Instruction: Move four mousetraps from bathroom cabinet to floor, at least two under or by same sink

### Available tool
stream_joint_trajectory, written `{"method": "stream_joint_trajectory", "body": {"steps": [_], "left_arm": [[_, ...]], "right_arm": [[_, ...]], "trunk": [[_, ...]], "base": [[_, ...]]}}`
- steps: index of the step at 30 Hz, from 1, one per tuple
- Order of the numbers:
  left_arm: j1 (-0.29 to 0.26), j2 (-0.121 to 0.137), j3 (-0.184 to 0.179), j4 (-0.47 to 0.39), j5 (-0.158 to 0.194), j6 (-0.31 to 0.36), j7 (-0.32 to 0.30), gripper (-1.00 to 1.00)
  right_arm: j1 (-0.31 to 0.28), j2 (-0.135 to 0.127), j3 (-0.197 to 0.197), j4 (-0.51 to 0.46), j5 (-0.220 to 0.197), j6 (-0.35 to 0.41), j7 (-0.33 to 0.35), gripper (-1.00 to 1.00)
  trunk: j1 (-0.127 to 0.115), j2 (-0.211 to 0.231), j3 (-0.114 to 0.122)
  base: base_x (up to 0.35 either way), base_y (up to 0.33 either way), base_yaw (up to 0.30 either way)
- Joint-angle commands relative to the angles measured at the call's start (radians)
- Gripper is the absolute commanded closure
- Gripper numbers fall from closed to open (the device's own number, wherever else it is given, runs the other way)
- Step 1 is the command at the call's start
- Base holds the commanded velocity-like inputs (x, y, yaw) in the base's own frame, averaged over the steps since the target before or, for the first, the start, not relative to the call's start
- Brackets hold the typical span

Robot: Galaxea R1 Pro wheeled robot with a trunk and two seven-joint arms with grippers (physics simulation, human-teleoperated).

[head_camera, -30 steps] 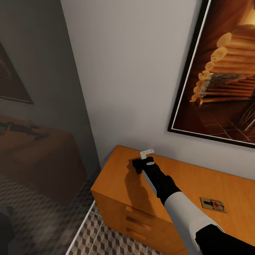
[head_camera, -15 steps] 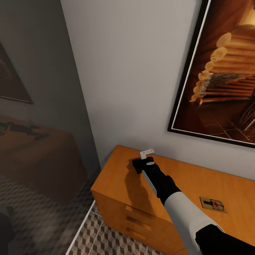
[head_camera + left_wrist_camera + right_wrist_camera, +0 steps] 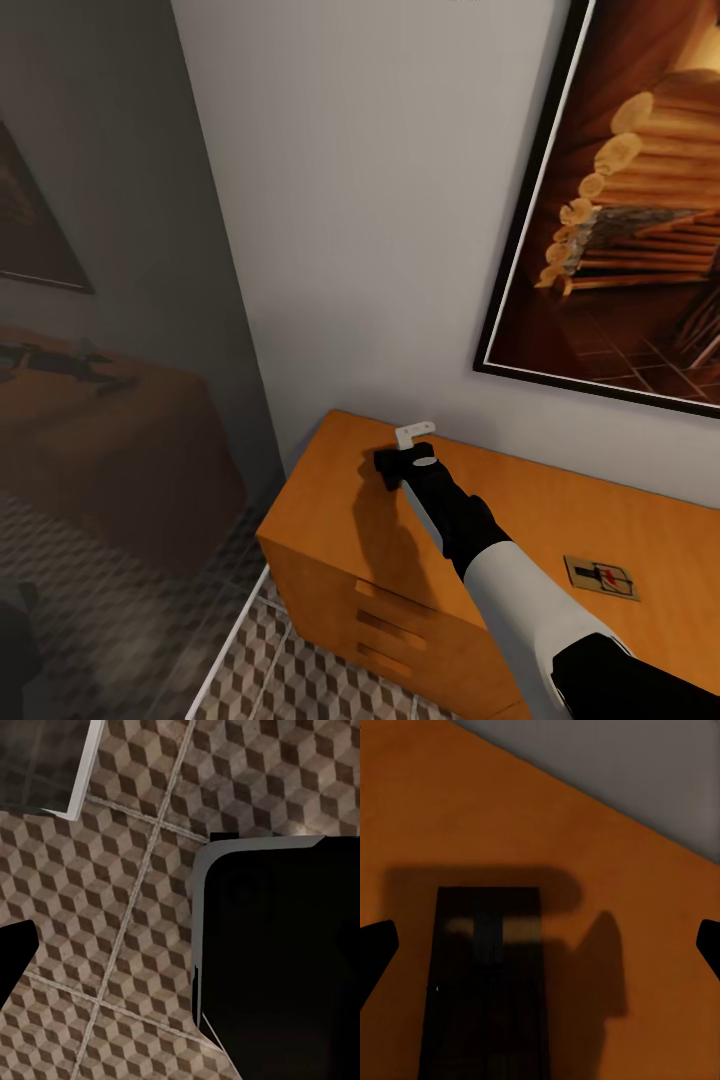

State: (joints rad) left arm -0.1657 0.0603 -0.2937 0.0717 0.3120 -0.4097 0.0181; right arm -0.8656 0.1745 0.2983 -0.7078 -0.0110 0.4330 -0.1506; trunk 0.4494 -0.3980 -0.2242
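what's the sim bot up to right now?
The right arm is stretched over the orange-brown cabinet top, its right claw near the back left corner by the wall. In the right wrist view the claw is open, with a dark object on the cabinet top and its own shadow between the tips. One mousetrap lies untouched on the cabinet top, further right. The left wrist camera looks down at the cube-patterned bathroom floor.

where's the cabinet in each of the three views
head view: the cabinet fills the lower right, its drawers facing the tiled floor, the right gripper over its top.
right wrist view: its orange top spreads under the camera, up to the grey wall.
left wrist view: I see patterned floor tiles, no cabinet.
shared landmark: the orange top meeting the wall.
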Motion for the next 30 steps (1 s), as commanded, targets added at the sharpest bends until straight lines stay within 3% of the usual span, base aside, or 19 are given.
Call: {"method": "stream_joint_trajectory", "body": {"steps": [1, 30], "left_arm": [[-0.001, 0.000, -0.008, 0.003, 0.004, -0.006, 0.002, -1.00], [-0.001, -0.001, -0.008, 0.003, 0.004, -0.006, 0.002, -1.00]], "right_arm": [[-0.001, 0.000, 0.002, -0.001, -0.001, 0.006, -0.005, -1.00], [-0.001, 0.000, 0.002, -0.001, -0.001, 0.006, -0.005, -1.00]], "trunk": [[0.001, -0.002, -0.002], [0.001, -0.002, -0.002]], "base": [[-0.055, 0.000, 0.000], [-0.024, 0.007, 0.000]]}}
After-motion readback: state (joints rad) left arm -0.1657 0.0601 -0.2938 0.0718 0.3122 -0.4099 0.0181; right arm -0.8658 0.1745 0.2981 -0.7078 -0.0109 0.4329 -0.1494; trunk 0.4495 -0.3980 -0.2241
